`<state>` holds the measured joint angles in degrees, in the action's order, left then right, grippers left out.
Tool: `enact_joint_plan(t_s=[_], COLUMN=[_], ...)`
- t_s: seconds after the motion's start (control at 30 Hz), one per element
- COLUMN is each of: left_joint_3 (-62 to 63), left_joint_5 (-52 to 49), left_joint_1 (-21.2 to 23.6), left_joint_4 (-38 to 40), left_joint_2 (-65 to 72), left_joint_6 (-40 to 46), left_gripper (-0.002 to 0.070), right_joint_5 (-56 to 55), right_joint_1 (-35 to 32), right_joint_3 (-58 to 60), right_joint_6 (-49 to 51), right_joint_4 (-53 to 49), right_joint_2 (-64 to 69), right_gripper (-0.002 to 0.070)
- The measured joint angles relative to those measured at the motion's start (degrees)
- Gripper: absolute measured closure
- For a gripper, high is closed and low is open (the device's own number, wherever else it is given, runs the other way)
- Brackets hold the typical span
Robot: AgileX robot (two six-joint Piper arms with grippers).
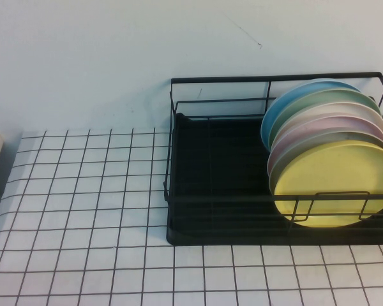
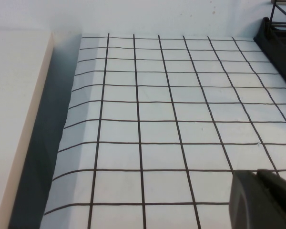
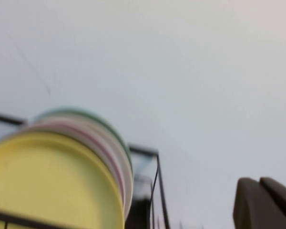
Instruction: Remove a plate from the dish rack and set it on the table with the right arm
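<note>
I am at the approach step: the yellow plate (image 1: 335,185) stands upright at the front of the stack in the dish rack (image 1: 210,185) on the bench (image 1: 83,210), ungrasped, the right pincer (image 3: 264,202) near it and the left pincer (image 2: 262,198) parked low over the bench, spread of both impossible to tell, so next I must bring the right one over the plate's rim.

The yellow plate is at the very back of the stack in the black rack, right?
No. The high view shows the yellow plate at the very front of the stack in the black rack, nearest the robot. Only a dark edge of the left gripper and of the right gripper shows.
</note>
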<state>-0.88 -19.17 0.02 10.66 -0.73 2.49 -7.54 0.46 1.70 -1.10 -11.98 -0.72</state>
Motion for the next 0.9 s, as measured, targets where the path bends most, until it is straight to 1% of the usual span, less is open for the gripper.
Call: enact_joint_plan(t_s=[0.1,0.23,0.33,0.43,0.53,0.6,0.7,0.77,0.9], left_joint_3=[0.00,0.00,0.00,0.00,0.00,0.00,0.00,0.00,0.00], left_joint_5=[0.00,0.00,0.00,0.00,0.00,0.00,0.00,0.00,0.00], left_joint_1=[0.00,0.00,0.00,0.00,0.00,0.00,0.00,0.00,0.00], left_joint_4=[0.00,0.00,0.00,0.00,0.00,0.00,0.00,0.00,0.00], left_joint_2=[0.00,0.00,0.00,0.00,0.00,0.00,0.00,0.00,0.00], left_joint_6=[-0.25,-0.25,-0.25,-0.16,-0.16,-0.16,-0.16,-0.16,-0.16], left_gripper=[0.0678,0.0678,0.0678,0.0678,0.0678,0.0678,0.0678,0.0678,0.0678], right_joint_5=[-11.92,-22.67,-25.74,-25.88,-17.83,-8.24,9.26,19.10,32.42], right_joint_1=[0.00,0.00,0.00,0.00,0.00,0.00,0.00,0.00,0.00], right_joint_3=[0.00,0.00,0.00,0.00,-2.57,-6.76,-15.22,-20.54,-28.61], right_joint_6=[-1.27,-2.27,-2.40,-2.20,-2.20,-2.31,-3.17,-5.06,-12.58], right_joint_4=[-0.54,0.15,4.23,9.81,11.98,12.59,11.98,11.50,11.98], right_joint_2=[0.00,0.00,0.00,0.00,0.00,0.00,1.12,4.32,13.80], right_gripper=[0.0680,0.0680,0.0680,0.0680,0.0680,0.0680,0.0680,0.0680,0.0680])
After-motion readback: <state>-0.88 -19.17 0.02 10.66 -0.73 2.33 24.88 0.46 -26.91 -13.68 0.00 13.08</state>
